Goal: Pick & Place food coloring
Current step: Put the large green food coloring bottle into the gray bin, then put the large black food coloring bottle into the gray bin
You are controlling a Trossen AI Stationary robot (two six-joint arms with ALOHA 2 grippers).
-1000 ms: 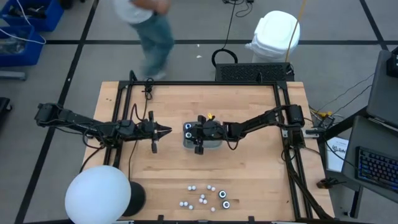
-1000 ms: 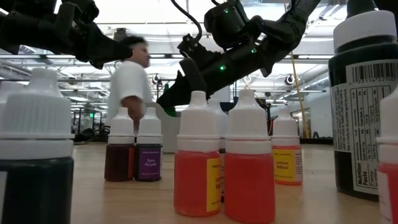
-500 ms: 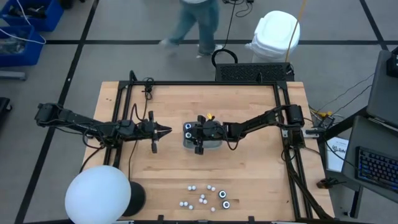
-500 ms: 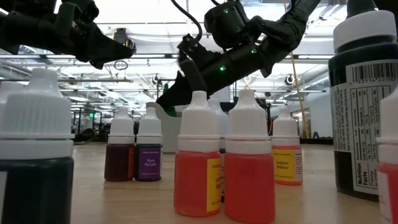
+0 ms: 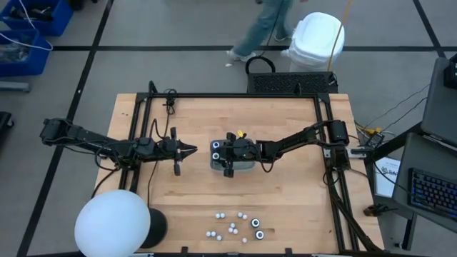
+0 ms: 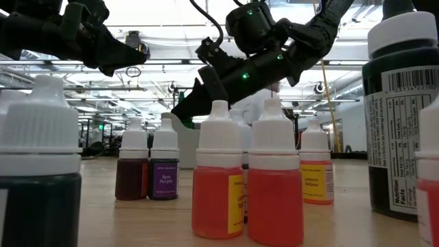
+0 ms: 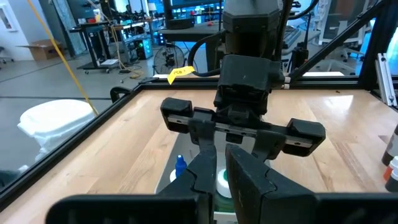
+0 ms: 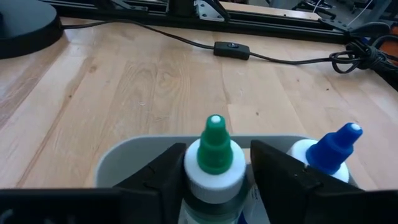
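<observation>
Over the translucent grey rectangular tray [image 8: 118, 163] at mid-table: right jaws [image 8: 214, 171] opening around the green-tipped food colouring bottle [image 8: 214, 163]; release under way. Left jaws [image 5: 187, 150] shut, empty, waiting beside.

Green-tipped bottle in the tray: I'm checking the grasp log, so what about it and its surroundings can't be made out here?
Green-tipped bottle: body and label, right wrist view, hidden by the right gripper jaws and the bottom edge.
Tray: its inside, high view, covered by the right gripper.
Loose bottles: liquid colours, high view, too small.
Tray, low view: hidden behind the near bottles.
</observation>
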